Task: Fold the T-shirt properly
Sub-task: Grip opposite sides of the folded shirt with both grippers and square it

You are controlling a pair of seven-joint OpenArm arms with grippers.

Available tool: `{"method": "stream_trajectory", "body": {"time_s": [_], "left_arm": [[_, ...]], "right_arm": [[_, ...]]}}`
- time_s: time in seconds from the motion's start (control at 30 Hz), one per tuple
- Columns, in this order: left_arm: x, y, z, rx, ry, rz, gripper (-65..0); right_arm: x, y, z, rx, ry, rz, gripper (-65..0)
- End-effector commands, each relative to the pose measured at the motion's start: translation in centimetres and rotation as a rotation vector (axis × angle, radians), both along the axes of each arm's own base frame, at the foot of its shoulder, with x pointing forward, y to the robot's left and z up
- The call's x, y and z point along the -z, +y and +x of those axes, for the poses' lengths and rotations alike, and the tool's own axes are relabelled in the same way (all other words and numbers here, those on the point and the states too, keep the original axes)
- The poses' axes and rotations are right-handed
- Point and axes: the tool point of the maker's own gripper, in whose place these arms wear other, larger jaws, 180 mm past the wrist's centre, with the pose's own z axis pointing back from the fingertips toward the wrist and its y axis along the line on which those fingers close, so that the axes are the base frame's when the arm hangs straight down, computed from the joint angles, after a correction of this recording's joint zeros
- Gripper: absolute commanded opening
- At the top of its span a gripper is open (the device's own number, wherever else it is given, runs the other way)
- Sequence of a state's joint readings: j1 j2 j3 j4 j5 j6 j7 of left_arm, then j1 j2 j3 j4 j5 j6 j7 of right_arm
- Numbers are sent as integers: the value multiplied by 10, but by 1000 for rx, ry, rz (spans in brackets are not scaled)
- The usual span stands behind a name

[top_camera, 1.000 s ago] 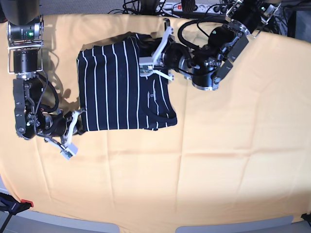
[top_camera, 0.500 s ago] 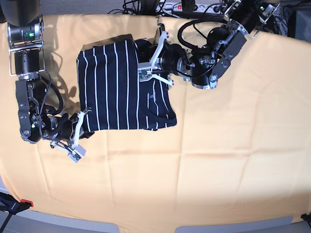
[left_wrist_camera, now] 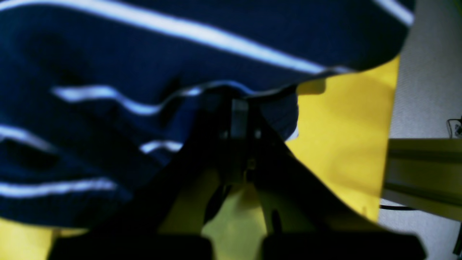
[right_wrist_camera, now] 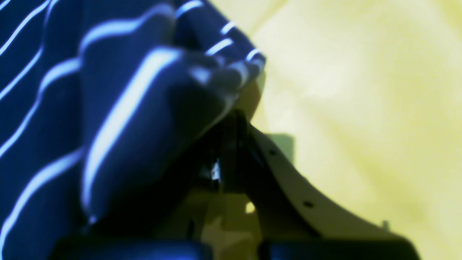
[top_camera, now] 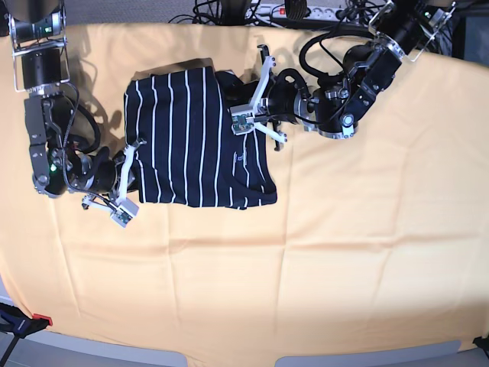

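Note:
The dark navy T-shirt (top_camera: pixel 183 138) with thin white stripes lies in folded layers on the yellow-orange cloth. In the base view my left gripper (top_camera: pixel 243 121) pinches the shirt's upper right part. My right gripper (top_camera: pixel 124 209) pinches its lower left corner. In the left wrist view the left gripper (left_wrist_camera: pixel 234 104) is shut, and striped T-shirt fabric (left_wrist_camera: pixel 144 54) drapes over its tips. In the right wrist view the right gripper (right_wrist_camera: pixel 232 119) is shut on a bunched fold of the T-shirt (right_wrist_camera: pixel 119 108).
The yellow-orange cloth (top_camera: pixel 344 245) covers the whole table. A power strip and cables (top_camera: pixel 290 11) lie beyond the far edge. A red clamp (top_camera: pixel 42 319) sits at the near left corner. A pale frame bar (left_wrist_camera: pixel 422 169) shows beside the table.
The right gripper has moved up and to the right with the shirt's lower left corner. The left gripper has shifted slightly right and down, still holding fabric. Both stayed shut.

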State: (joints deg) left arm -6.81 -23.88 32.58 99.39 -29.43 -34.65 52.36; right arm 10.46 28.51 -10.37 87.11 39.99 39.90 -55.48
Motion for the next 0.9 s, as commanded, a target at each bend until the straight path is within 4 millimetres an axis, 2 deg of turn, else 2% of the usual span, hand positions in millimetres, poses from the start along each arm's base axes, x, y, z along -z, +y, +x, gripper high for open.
{"method": "stream_trajectory", "body": {"time_s": [0.0,0.13,0.23,0.3,0.37,0.5,0.6,0.7,0.77,0.87], "left_arm": [[21,39,21,-57,-72,217,-650],[21,60,33,-72,-119,272,-650],[16,81,50,-93,-158,320,-650],[11,93,62,-148,-171,341,-650],[10,98,62,-173,-145,341,-650],[5,80,39,-156,0,250,-650],[-4,64,21,-108,94,171,-650],[-16,50,8,-65,152,87,-650],[-25,41,0,-25,178,30,-650],[-30,38,-11,32,204,6,-650]], "right_arm": [[-15,-8,5,-7,-51,-12,-650],[-18,-23,-16,-44,-59,-83,-650],[-12,-36,-32,-55,-31,-119,-650],[-10,-43,-35,-50,-33,-128,-650],[-17,-44,-29,-37,-65,-108,-650],[-48,-42,0,6,-186,-41,-650],[-66,-44,19,9,-257,-67,-650],[-82,-31,36,11,-316,-19,-650],[-85,-19,44,3,-329,25,-650],[-71,-18,56,44,-298,28,-650]]}}
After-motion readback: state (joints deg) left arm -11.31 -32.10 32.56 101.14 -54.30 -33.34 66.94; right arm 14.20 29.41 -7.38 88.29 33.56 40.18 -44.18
